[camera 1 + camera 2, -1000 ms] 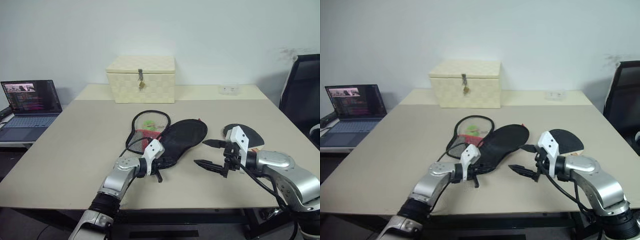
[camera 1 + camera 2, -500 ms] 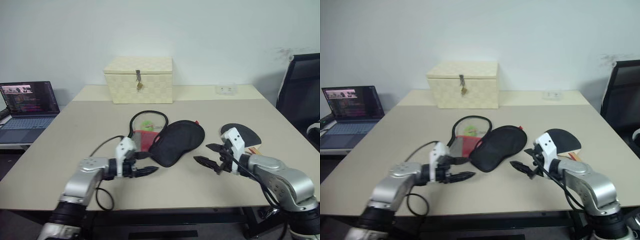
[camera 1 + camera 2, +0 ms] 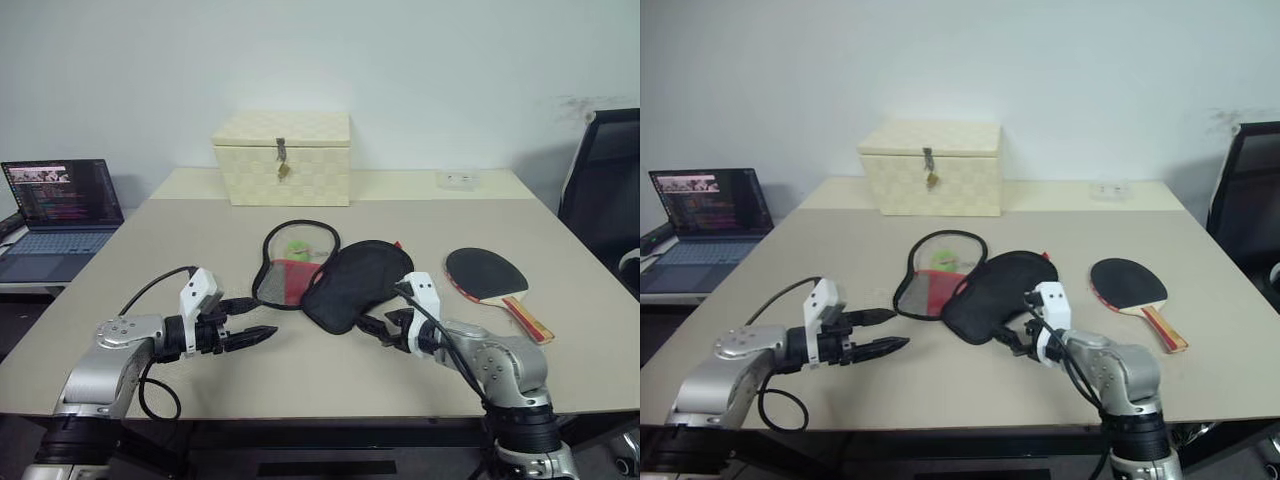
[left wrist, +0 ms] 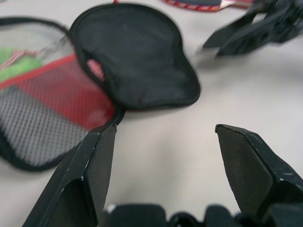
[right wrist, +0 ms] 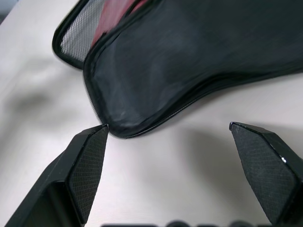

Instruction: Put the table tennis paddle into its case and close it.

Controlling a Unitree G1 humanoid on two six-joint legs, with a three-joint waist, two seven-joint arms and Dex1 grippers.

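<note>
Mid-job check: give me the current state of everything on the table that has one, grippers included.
case: unzipped, lying open and flat, a green ball inside.
table tennis paddle: flat on the table, outside the case, untouched.
left gripper: open, holding nothing.
right gripper: open, at the case's near edge, gripping nothing.
cream box: lid down, latch fastened.
laptop: open, screen lit.

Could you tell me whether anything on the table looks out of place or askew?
The case lies unzipped, its black flap thrown open to one side of the mesh half. The table tennis paddle lies apart on the table, outside the case.
</note>
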